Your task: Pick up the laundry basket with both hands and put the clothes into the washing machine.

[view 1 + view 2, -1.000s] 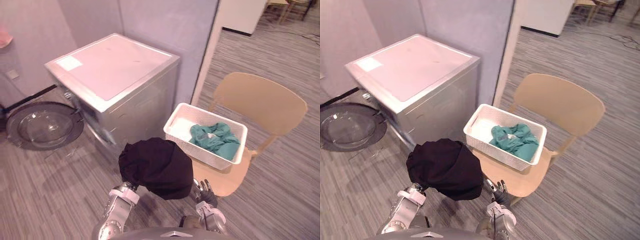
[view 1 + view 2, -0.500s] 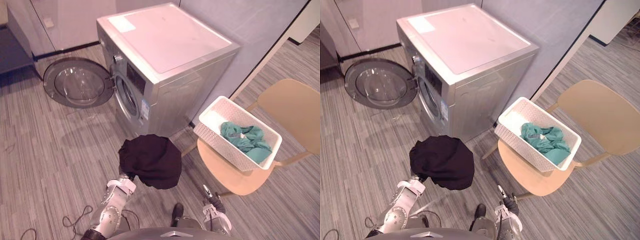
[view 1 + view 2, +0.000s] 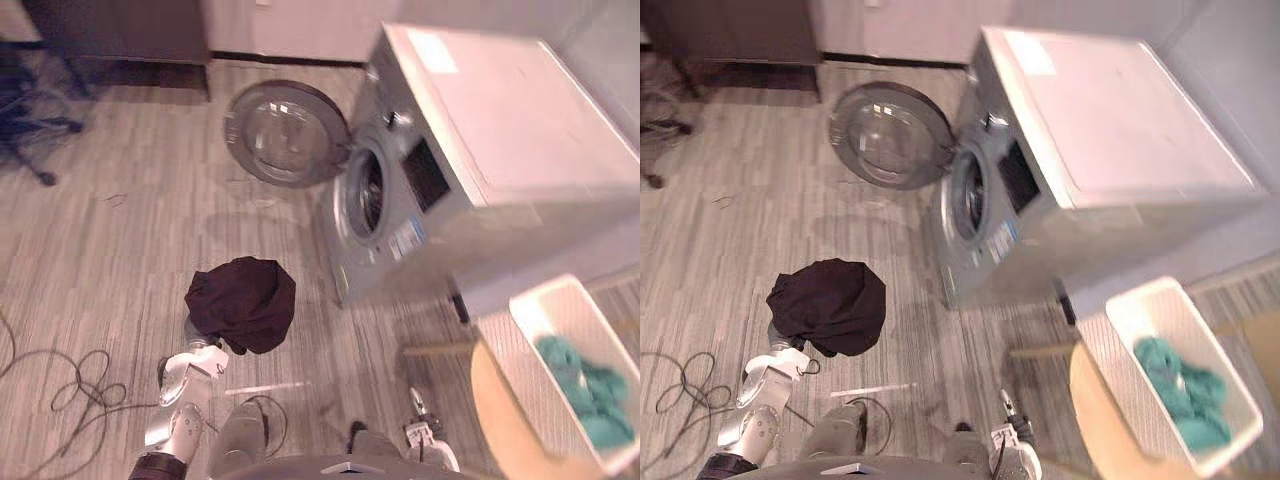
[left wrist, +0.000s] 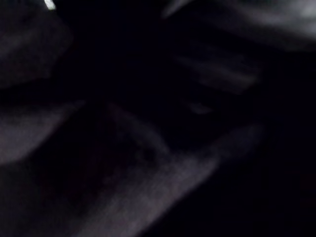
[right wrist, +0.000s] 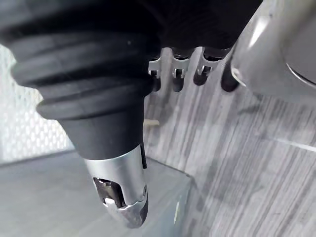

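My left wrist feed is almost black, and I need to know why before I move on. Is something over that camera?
Observer: Yes. A black garment is draped over the end of the left arm, above the floor.
Operator: Is the washer ready to take it?
Observer: The washing machine has its round door swung wide open.
Operator: And the basket?
Observer: The white laundry basket sits on the tan chair beside the machine, with teal clothes inside.
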Motion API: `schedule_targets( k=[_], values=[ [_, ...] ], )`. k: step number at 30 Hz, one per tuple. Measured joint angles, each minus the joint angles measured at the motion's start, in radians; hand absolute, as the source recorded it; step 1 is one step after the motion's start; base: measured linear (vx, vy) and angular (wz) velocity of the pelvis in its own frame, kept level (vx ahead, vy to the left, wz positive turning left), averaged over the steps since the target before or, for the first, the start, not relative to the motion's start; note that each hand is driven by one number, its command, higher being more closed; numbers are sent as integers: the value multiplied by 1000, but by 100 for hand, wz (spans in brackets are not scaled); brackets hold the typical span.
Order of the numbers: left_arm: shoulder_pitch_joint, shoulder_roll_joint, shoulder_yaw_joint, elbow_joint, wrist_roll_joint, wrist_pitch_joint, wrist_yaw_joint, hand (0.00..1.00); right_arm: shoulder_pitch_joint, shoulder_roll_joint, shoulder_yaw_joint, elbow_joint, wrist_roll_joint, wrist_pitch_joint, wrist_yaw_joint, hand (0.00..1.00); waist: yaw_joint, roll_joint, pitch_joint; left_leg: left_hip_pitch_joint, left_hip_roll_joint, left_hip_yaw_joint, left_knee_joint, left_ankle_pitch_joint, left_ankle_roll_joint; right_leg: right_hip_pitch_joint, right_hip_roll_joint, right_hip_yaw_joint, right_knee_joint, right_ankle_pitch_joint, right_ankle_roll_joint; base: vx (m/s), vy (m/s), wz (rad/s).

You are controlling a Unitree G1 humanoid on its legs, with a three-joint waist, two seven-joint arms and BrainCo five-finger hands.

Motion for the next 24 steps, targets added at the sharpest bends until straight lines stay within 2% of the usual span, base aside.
schedule_targets(
  k=[1, 2, 4, 5, 7, 8, 9, 10, 11, 13, 15, 16, 17, 18, 19, 20, 21, 22, 23, 24],
  values=[
    [2, -12, -12, 4, 36, 4, 3, 100, 0, 0, -2, -2, 6, -1, 0, 0, 1, 0, 0, 41, -6, -17, -48, 8, 1, -30, 56, 3, 22, -43, -8, 214, -68, 46],
    [2, -16, -19, 4, 69, 6, 3, 100, 0, 0, -3, -3, 6, -1, 0, 0, 0, -1, 0, 63, -9, -24, -72, 9, 3, -48, 88, 4, 35, -55, -14, 268, -100, 48],
    [-15, -39, -74, 5, 169, 14, 2, 100, 10, 0, -18, -14, 7, -6, -1, 0, -23, 5, 5, 165, -18, -48, -147, 0, 3, -93, 178, 3, 42, -62, -36, 296, -162, 51],
    [-26, -52, -98, 6, 178, 15, 0, 100, 21, 1, -19, -24, 8, -6, -1, 0, -34, 7, 5, 191, -23, -62, -157, -11, -3, -114, 187, -14, 33, -53, -48, 348, -231, 69],
    [-52, -83, -144, 7, 190, 15, -2, 100, 43, 0, -19, -44, 14, -7, -1, 0, -61, -9, 0, 209, -47, -99, -131, -56, -29, -131, 157, -17, -26, 15, -67, 318, -232, 68],
    [-60, -100, -167, 18, 191, 18, -3, 100, 52, 1, -24, -43, 15, -8, -2, 0, -69, 0, -4, 224, -38, -102, -105, -84, -50, -118, 155, -68, -12, 58, -133, 363, -248, 51],
    [-69, -123, -192, 35, 191, 23, -3, 100, 53, -3, -32, -46, 16, -13, -3, 0, -77, 36, -13, 230, -6, -71, -90, -88, -66, -105, 167, -98, -21, 44, -152, 376, -243, 48],
    [-79, -139, -211, 41, 192, 30, -4, 100, 51, -3, -33, -46, 18, -15, -5, 0, -88, 49, -11, 235, 13, -35, -93, -83, -80, -89, 171, -114, -33, 38, -160, 400, -229, 45],
    [-84, -151, -223, 42, 198, 36, -4, 100, 49, -4, -35, -49, 25, -15, -5, 0, -94, 58, -8, 259, 30, -7, -101, -74, -101, -61, 180, -123, -49, 39, -162, 400, -248, 30],
    [-86, -168, -241, 42, 209, 43, -5, 100, 51, -1, -32, -62, 25, -15, -7, 0, -99, 60, -8, 325, 48, 20, -66, -53, -157, 22, 197, -125, -94, 39, -162, 368, -243, 24],
    [-93, -174, -254, 38, 209, 43, -7, 100, 52, 2, -29, -101, 25, -16, -9, 0, -113, 66, -11, 329, 40, 28, 70, -12, -228, 84, 200, -123, -128, 37, -165, 267, -192, 34],
    [-101, -175, -257, 31, 209, 43, -10, 100, 55, 2, -25, -130, 25, -17, -9, 0, -115, 69, -11, 290, 35, 56, 225, 68, -267, 122, 198, -113, -152, 12, -193, 249, -165, 34],
    [-110, -174, -258, 28, 210, 43, -10, 100, 53, -3, -18, -151, 25, -19, -9, 0, -117, 84, -6, 226, 48, 85, 417, 145, -269, 151, 205, -112, -162, -5, -221, 184, -94, 29],
    [-110, -174, -251, 26, 210, 43, -9, 100, 52, -3, -15, -159, 25, -20, -10, 0, -114, 89, -4, 192, 51, 107, 507, 164, -266, 162, 205, -109, -164, -11, -229, 178, -69, 13],
    [-104, -175, -236, 21, 210, 44, -8, 100, 50, -3, 1, -162, 26, -22, -10, 0, -106, 85, 2, 123, 60, 160, 677, 172, -243, 191, 200, -94, -166, -23, -241, 109, -5, -20],
    [-95, -174, -220, 11, 209, 44, -2, 100, 47, -4, 21, -162, 26, -24, -11, 0, -93, 71, 12, 65, 64, 202, 784, 163, -198, 221, 189, -66, -169, -31, -244, 107, 1, -38],
    [-93, -174, -213, 5, 209, 44, 2, 100, 44, -6, 32, -163, 26, -26, -13, 0, -82, 69, 13, 38, 72, 222, 816, 157, -167, 233, 183, -45, -172, -33, -241, 112, 22, -81],
    [-89, -175, -204, -11, 209, 43, 2, 100, 38, -10, 57, -170, 26, -28, -13, 0, -63, 67, 12, -26, 100, 249, 826, 142, -106, 242, 172, -7, -173, -38, -231, 146, 37, -102],
    [-88, -177, -202, -26, 209, 42, 8, 100, 39, -9, 66, -200, 25, -28, -14, 0, -55, 64, 13, -84, 138, 252, 769, 130, -60, 245, 162, 35, -167, -45, -217, 169, 44, -107],
    [-87, -179, -202, -30, 209, 41, 12, 100, 40, -6, 66, -210, 25, -28, -15, 0, -52, 61, 14, -103, 156, 249, 722, 123, -47, 244, 156, 58, -161, -51, -207, 166, 46, -103]
  ],
)
